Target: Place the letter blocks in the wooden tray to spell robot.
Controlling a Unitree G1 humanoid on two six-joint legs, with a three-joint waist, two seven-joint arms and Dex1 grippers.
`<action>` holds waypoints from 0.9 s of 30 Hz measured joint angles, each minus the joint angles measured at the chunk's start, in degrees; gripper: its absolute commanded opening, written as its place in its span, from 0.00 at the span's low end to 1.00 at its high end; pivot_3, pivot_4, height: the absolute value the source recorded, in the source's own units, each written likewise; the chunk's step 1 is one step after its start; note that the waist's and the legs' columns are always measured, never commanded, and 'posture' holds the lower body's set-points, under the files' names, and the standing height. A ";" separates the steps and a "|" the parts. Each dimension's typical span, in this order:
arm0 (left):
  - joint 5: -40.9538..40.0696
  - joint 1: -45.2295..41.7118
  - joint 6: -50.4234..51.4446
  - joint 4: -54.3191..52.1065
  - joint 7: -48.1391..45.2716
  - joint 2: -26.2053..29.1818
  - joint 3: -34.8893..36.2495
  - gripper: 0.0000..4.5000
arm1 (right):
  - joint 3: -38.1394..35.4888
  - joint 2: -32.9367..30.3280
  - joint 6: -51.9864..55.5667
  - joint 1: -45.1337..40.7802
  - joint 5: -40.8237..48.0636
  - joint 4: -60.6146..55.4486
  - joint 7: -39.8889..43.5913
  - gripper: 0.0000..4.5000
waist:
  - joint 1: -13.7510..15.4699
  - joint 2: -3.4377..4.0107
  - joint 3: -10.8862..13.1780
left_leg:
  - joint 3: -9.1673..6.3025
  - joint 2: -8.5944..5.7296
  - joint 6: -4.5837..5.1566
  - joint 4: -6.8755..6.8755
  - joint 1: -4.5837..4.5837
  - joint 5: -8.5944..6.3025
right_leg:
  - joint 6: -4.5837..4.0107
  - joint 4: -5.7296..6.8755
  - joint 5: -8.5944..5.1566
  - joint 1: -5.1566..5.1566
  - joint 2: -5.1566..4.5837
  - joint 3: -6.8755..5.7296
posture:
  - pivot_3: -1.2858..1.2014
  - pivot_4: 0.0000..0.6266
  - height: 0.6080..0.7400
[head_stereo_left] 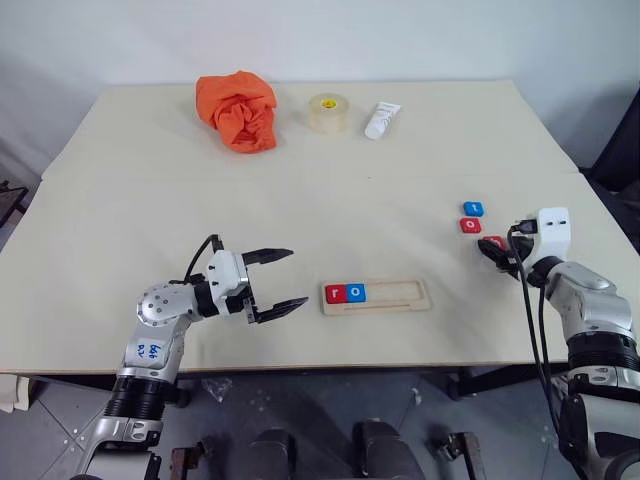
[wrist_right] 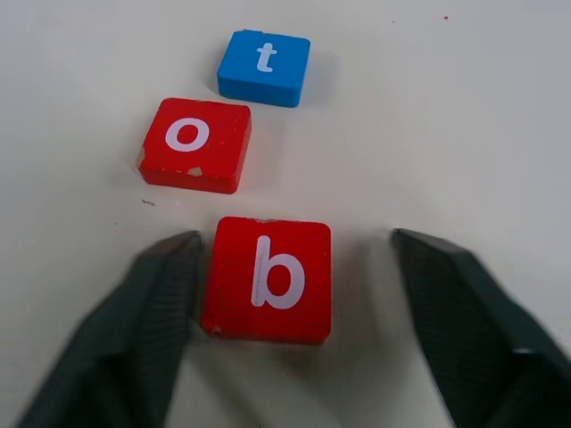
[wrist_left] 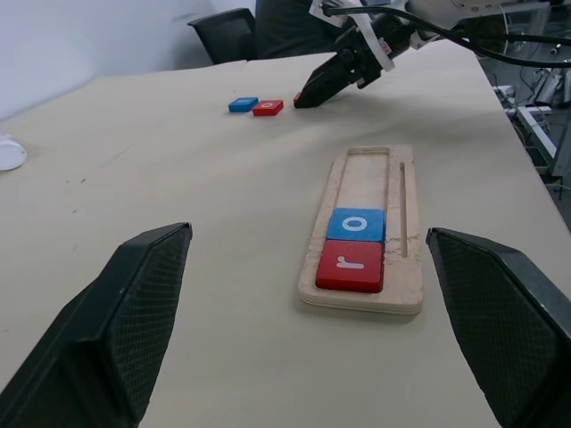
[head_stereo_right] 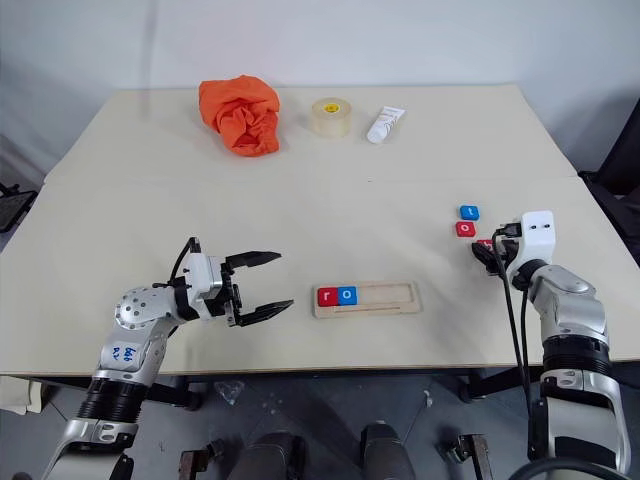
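Head views, tray: the wooden tray (head_stereo_left: 376, 297) lies near the front edge of the table (head_stereo_left: 300, 200), and it holds a red r block (head_stereo_left: 335, 293) and a blue o block (head_stereo_left: 356, 292) side by side at its left end; the other places in the slot are free.
Head views, loose blocks: a blue t block (head_stereo_left: 473, 208), a red o block (head_stereo_left: 470, 225) and a red b block (head_stereo_left: 493, 242) lie on the table far to the right of the tray.
Head views, left gripper: the left gripper (head_stereo_left: 272, 283) hovers just left of the tray, fingers spread wide, holding nothing.
Head views, right gripper: the right gripper (head_stereo_right: 487, 252) is down at the red b block.
Left wrist view: the tray (wrist_left: 411, 267) with r (wrist_left: 351, 266) and o (wrist_left: 356, 225) lies between the two spread fingers (wrist_left: 116, 334), but nothing is gripped.
Right wrist view: the b block (wrist_right: 268, 278) sits between the fingers (wrist_right: 147, 325); one finger is touching or almost touching its edge, the other is apart from it, so the jaws are not yet clamped.
Progress: two of five letters are placed, I judge; b, o and t are left, and b seems the step in hand.
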 measured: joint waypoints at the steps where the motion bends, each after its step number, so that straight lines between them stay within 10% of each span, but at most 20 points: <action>1: 0.02 0.00 0.00 0.00 0.17 0.01 0.00 1.00 | -0.07 0.21 -0.02 0.37 0.04 -0.57 -0.15 0.40 | -0.04 0.00 0.00 | 0.00 0.00 0.00 0.00 0.00 0.00 | 0.00 0.00 0.00 0.00 0.00 0.00 | 0.52 0.24 1.00; 27: -0.89 -3.12 -0.95 5.55 -5.79 0.12 -0.79 1.00 | -4.87 15.59 28.09 32.47 9.67 -61.87 -18.64 0.33 | -0.24 0.03 -0.01 | -0.12 -0.02 -0.02 -0.31 -0.02 0.00 | 0.00 -0.09 0.00 -0.07 0.00 0.22 | 0.52 0.24 1.00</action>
